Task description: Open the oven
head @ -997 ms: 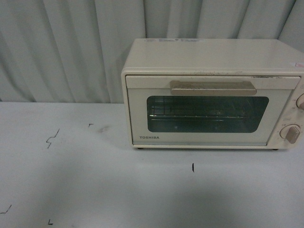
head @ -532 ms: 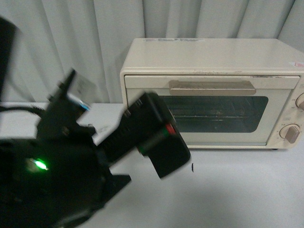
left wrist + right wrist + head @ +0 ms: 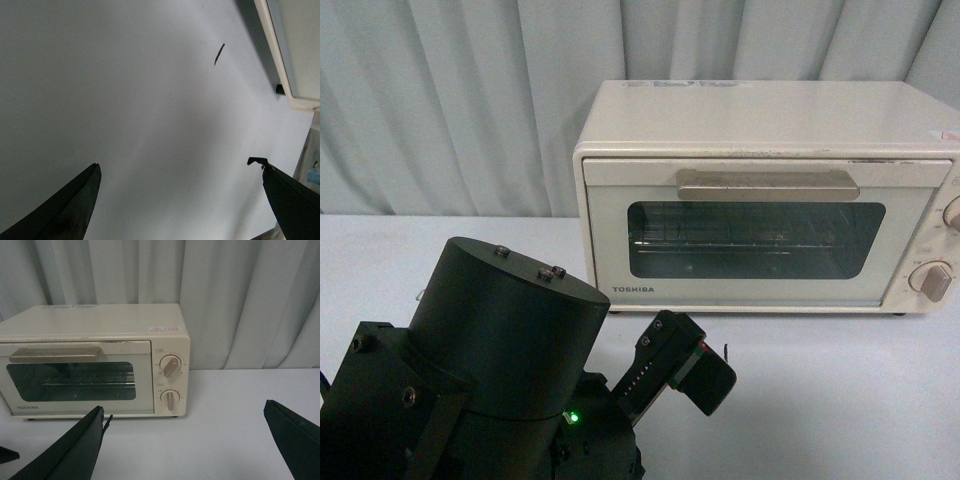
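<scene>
— Pleated grey curtain (image 3: 450,100) behind, pale tabletop (image 3: 840,400) in front. Where is the oven?

— The oven (image 3: 765,195) stands at the back of the tabletop, right of centre from the body camera, close to the curtain. Its door is shut, flush with the casing. The bar handle (image 3: 768,184) runs along the door's top edge, with nothing touching it.

— What has changed?

— A second ago I had no arm in the front view. Half a second ago my left arm swept in, blurred, across the oven's left end. Now the left arm (image 3: 500,370) sits low at the near left, sharp, clear of the oven face. I judge the approach begun and nothing more.

— Tool state?

— My left tool (image 3: 175,165) has its jaws spread wide with nothing between them. It points down at bare tabletop near a dark mark (image 3: 219,54), and the oven's lower front corner shows at the edge of that view. My right tool (image 3: 184,407) is likewise spread and empty, facing the oven from well back.

— Contents?

— Through the glass I make out the wire rack (image 3: 750,240) and nothing on it that I can identify. Two knobs (image 3: 171,366) sit on the right panel.

— Consequence?

— A tool must yet travel to the handle. The left looks nearer, in my judgement.
</scene>
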{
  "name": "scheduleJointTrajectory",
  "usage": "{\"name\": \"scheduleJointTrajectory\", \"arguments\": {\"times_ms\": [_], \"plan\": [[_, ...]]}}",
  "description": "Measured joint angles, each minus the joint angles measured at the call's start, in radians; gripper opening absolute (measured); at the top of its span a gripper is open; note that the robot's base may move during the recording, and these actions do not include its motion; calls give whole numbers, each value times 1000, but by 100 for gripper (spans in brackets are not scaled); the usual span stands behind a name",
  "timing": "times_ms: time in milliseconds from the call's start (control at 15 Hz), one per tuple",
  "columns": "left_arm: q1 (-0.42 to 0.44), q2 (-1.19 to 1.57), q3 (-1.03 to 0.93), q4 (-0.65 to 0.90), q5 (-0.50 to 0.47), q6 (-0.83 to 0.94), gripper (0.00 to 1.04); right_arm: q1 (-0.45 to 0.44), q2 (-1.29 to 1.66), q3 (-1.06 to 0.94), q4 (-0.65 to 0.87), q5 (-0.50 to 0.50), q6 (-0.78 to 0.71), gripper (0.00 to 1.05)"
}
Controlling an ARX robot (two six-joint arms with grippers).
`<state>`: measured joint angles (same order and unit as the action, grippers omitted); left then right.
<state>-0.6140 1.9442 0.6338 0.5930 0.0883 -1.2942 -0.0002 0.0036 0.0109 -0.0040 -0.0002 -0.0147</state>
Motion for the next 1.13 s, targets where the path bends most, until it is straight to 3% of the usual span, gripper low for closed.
{"name": "scheduleJointTrajectory", "arguments": {"times_ms": [266, 1130], "plan": [[5, 33, 21, 55, -45, -95, 98, 0, 0, 0, 0, 0, 0, 98], [-32, 77, 46, 30, -99, -72, 98, 0, 0, 0, 0, 0, 0, 98]]}}
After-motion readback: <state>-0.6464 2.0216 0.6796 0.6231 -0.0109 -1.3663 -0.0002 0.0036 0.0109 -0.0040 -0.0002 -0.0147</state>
